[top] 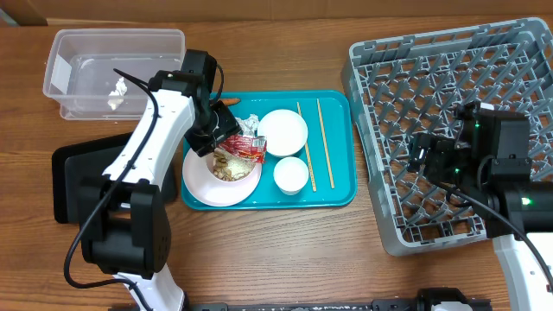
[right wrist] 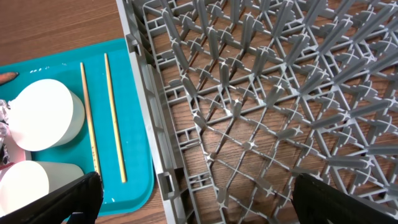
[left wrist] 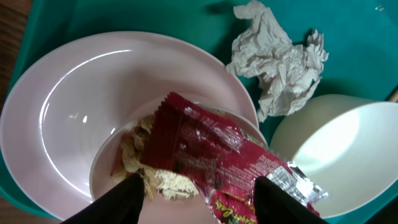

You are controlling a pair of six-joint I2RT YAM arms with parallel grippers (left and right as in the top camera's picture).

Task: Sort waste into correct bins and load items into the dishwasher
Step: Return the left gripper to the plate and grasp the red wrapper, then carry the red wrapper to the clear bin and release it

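My left gripper (top: 226, 145) is down over the pink plate (top: 203, 181) on the teal tray, jaws open. In the left wrist view the left gripper (left wrist: 199, 200) straddles a crumpled red wrapper (left wrist: 211, 149) lying on beige food scraps (left wrist: 146, 165) in a small bowl on the plate (left wrist: 93, 93). Crumpled white tissue (left wrist: 280, 59) lies beside a white bowl (left wrist: 336, 137). A carrot (top: 229, 102), a white cup (top: 291, 174) and two chopsticks (top: 302, 142) also sit on the tray. My right gripper (right wrist: 199, 199) hangs open and empty over the grey dish rack (right wrist: 261, 93).
The clear tub (top: 112, 43) stands at the back left with a piece of white tissue (top: 117, 91) inside. The black tray (top: 73, 181) lies left of the teal tray (top: 337, 186), partly under my left arm. The dish rack (top: 518, 60) fills the right side.
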